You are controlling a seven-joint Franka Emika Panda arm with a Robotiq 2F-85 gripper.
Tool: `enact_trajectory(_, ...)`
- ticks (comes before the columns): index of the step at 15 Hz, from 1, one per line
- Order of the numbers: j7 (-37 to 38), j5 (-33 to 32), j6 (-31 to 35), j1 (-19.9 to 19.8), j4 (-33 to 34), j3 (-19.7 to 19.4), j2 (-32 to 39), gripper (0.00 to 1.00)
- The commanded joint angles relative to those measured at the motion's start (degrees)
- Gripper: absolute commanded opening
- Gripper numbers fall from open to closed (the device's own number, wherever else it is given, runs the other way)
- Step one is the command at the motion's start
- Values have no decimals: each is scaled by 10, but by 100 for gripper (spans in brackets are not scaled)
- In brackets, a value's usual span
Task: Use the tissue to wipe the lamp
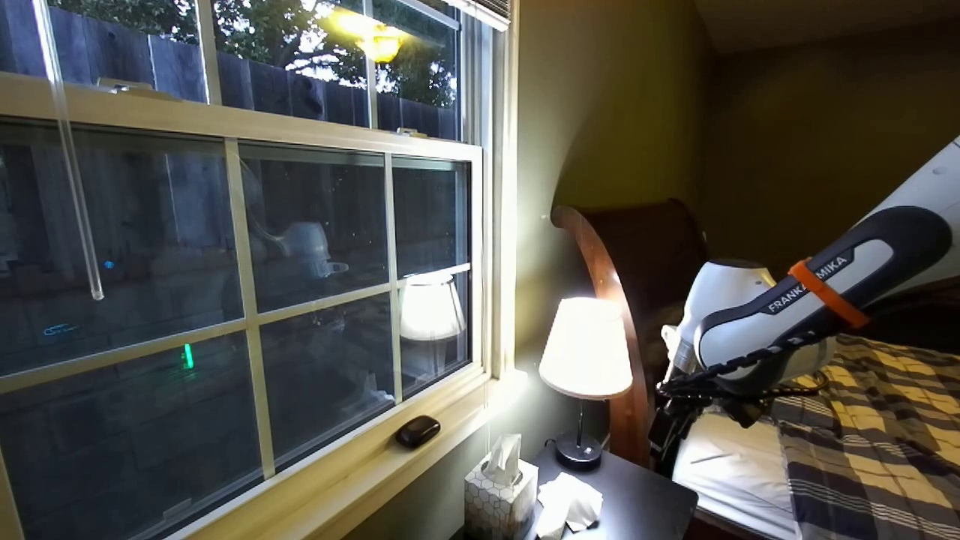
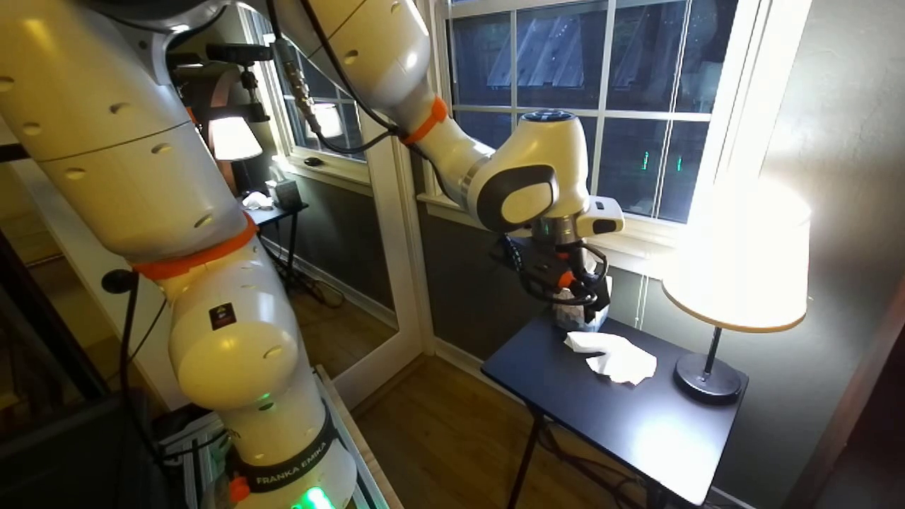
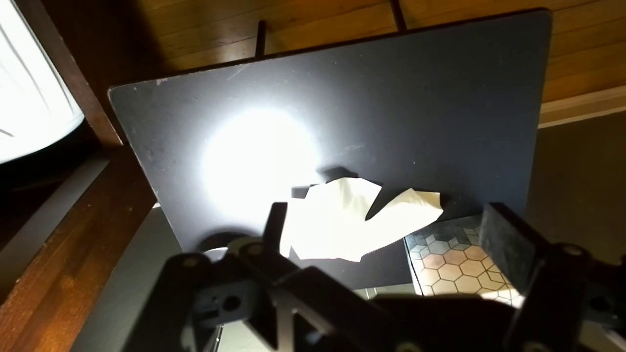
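The tissue is a crumpled white sheet lying on the dark side table, also visible in an exterior view and the wrist view. The lamp stands upright and glowing at the table's wall side; it also shows in an exterior view. In the wrist view its shade is not clearly visible. My gripper is open and empty, its fingers wide apart with the tissue seen between them, lower down on the table. In an exterior view the gripper hangs in front of the tissue box, apart from the lamp.
The patterned tissue box stands beside the tissue, below the right finger in the wrist view. The side table stands below the window sill, which holds a small black object. The wooden headboard and bed are alongside.
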Motion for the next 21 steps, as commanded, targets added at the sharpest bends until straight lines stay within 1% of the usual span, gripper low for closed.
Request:
enact_trajectory(1, -9, 26, -1, 3, 13, 2, 19, 100)
enact_trajectory(3, -25, 67, 10, 11, 32, -2, 49, 100)
enact_trajectory(4, -45, 96, 22, 16, 41, -4, 65, 100)
enact_trajectory(5, -60, 113, 47, 16, 49, -3, 84, 100)
enact_trajectory(6, -73, 137, 44, 15, 62, -1, 102, 100)
enact_trajectory(8, -103, 171, 61, 4, 86, 8, 145, 100)
enact_trajectory(9, -115, 186, 65, 8, 98, 2, 165, 100)
enact_trajectory(11, -172, 242, 76, -3, 128, 16, 210, 100)
enact_trajectory(14, -263, 315, 99, -30, 176, 50, 279, 100)
enact_trajectory(16, -321, 348, 120, -55, 207, 79, 325, 100)
enact_trajectory(19, -392, 375, 153, -94, 249, 125, 385, 100)
enact_trajectory(21, -454, 391, 189, -135, 277, 173, 419, 100)
